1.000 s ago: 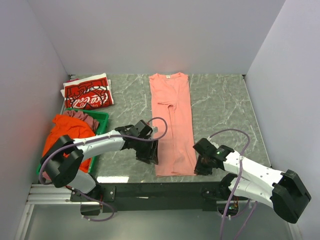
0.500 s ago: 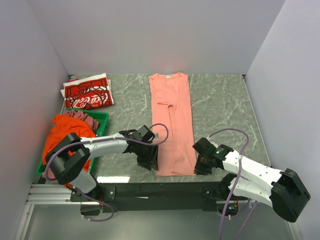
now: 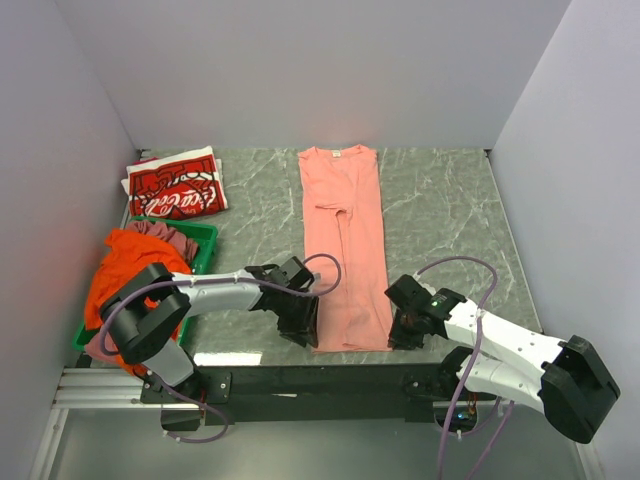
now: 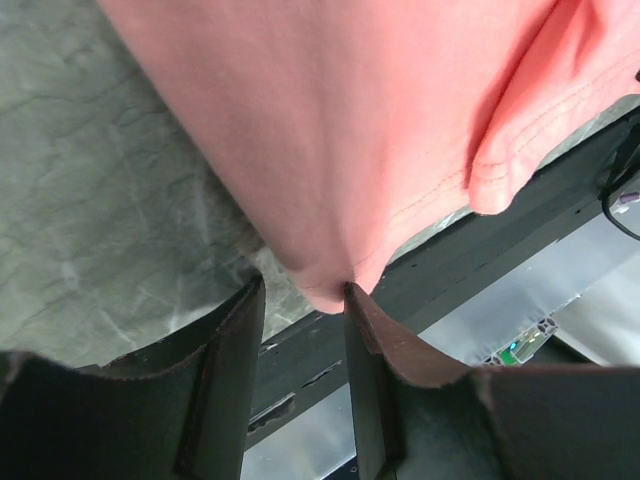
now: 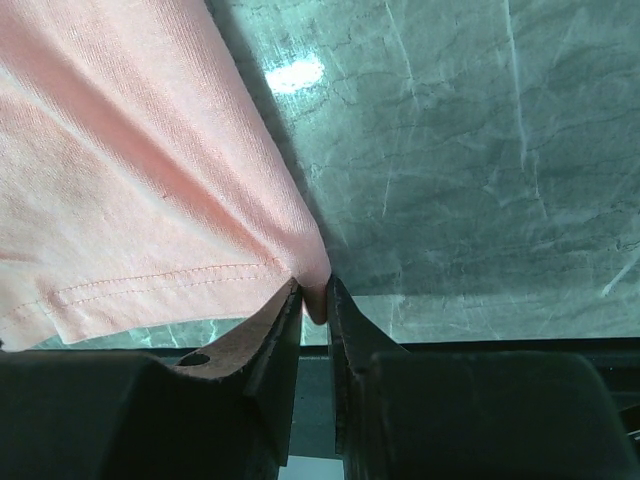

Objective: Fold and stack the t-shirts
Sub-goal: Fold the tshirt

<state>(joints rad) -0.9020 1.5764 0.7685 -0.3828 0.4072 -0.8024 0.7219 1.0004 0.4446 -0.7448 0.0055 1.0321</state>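
Clamping a hem corner of the salmon-pink t-shirt (image 3: 345, 240), your right jaws are pinching it tight; your left jaws are standing apart astride the other corner, the shirt lying along the counter (image 3: 440, 200) beyond both.

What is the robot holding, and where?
Right end effector pinches the pink t-shirt at a hem corner; left end effector straddles the other corner, unclamped.

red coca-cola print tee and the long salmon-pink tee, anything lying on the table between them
Nothing. In the top view only bare grey marbled tabletop separates the folded red Coca-Cola tee from the salmon-pink tee.
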